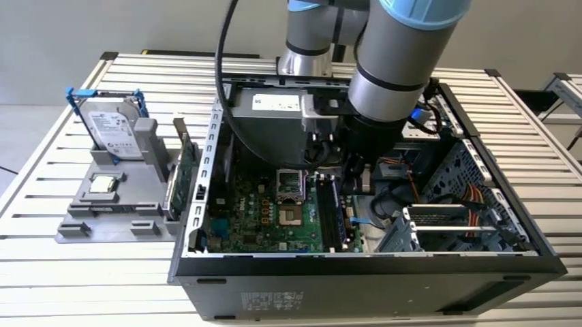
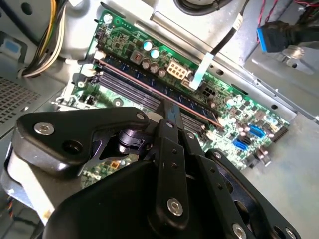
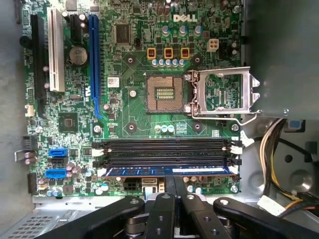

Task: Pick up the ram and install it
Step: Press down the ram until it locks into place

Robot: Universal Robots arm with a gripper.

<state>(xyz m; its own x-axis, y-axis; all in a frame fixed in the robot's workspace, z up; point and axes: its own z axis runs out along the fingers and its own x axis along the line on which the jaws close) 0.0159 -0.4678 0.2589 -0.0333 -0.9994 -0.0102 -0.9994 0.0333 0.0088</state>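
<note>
Black claw linkage sits closest to the lens in the first wrist view, claw point(image 3: 173, 186) right at the edge of the ram point(image 3: 169, 171). Ram is a blue stick lying along the memory slot nearest the claw, running between the white end latches; the other memory slots point(image 3: 167, 149) beside it are bare. Fingers look drawn close together at the ram's middle, but whether they actually grip it: cannot tell. Past the slots: open processor socket point(image 3: 165, 93) with its metal frame point(image 3: 223, 93) flipped aside, blue and white card slots on the motherboard point(image 3: 124, 122) further out.

Second wrist view: claw body fills the near part, fingers point(image 2: 172, 119) narrowing down onto the long thin edge of the ram point(image 2: 144, 84) standing in the slot row. Fingers touch or nearly touch it; the contact point is hidden. White flat cable point(image 2: 199, 72) just beyond, blue connector point(image 2: 274, 37) well away.

Exterior view: arm point(image 1: 391, 82) reaches down into the open computer case point(image 1: 364, 259) on the slatted desk point(image 1: 54, 266). On the exterior view's left, a grey holder point(image 1: 114, 221) carries a hard drive in a blue frame point(image 1: 114, 129), a processor chip point(image 1: 105, 184) and a green card point(image 1: 185, 177) standing on edge.
</note>
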